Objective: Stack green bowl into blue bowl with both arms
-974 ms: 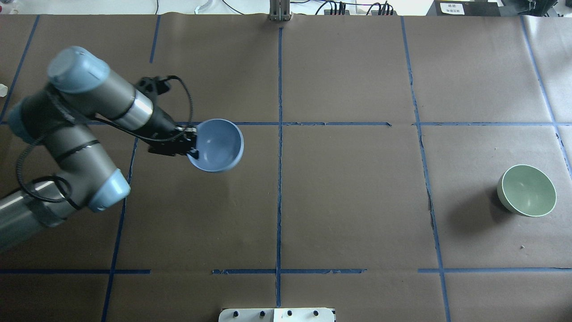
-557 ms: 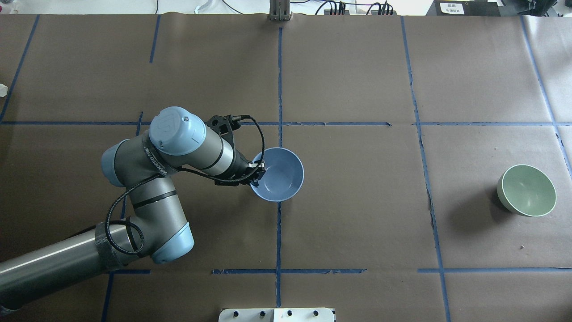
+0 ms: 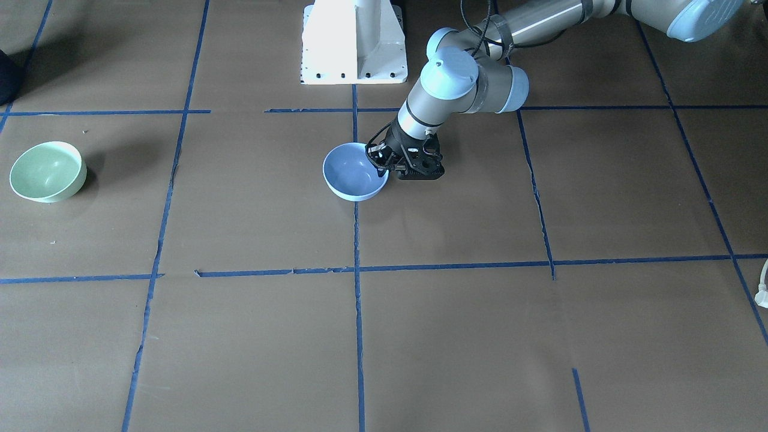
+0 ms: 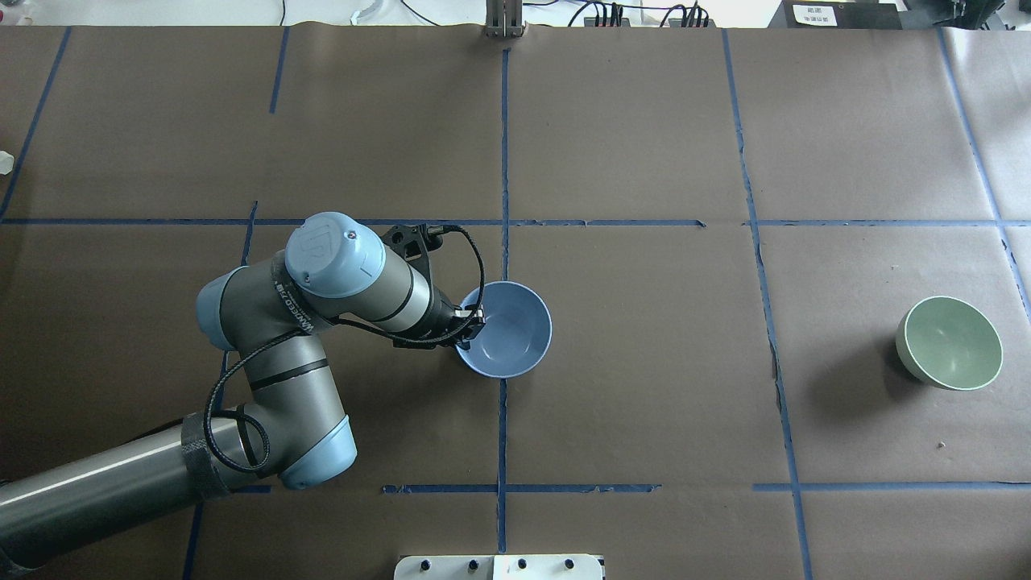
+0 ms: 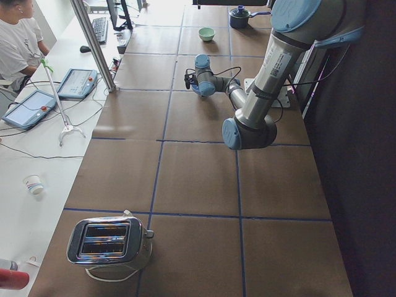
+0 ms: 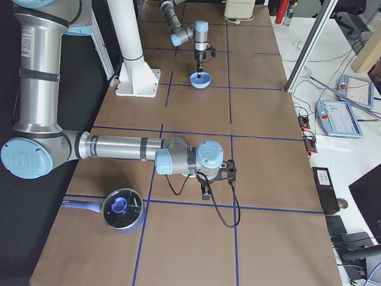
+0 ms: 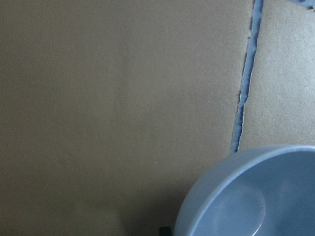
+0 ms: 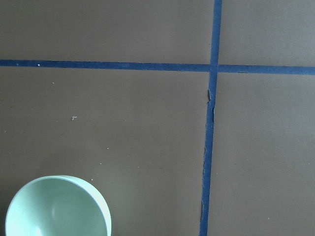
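The blue bowl (image 4: pixel 509 332) sits upright on the table's centre tape line, on or just above the paper; it also shows in the front view (image 3: pixel 353 173) and the left wrist view (image 7: pixel 256 196). My left gripper (image 4: pixel 470 321) is shut on its left rim, one finger inside and one outside, also seen in the front view (image 3: pixel 384 168). The green bowl (image 4: pixel 950 342) stands alone at the far right, upright and empty, and shows in the right wrist view (image 8: pixel 56 209). My right gripper (image 6: pixel 205 192) appears only in the exterior right view, so I cannot tell whether it is open or shut.
The white pedestal base (image 3: pixel 354 42) stands at the robot's edge. A blue pot with a dark glass lid (image 6: pixel 122 208) is on the table near the right end. A toaster (image 5: pixel 108 241) sits at the left end. Blue tape lines cross the brown paper.
My left arm carried the blue bowl to the right and toward the robot's side, from the left half to the centre line. In the last half second it moved only slightly. The green bowl has not moved.
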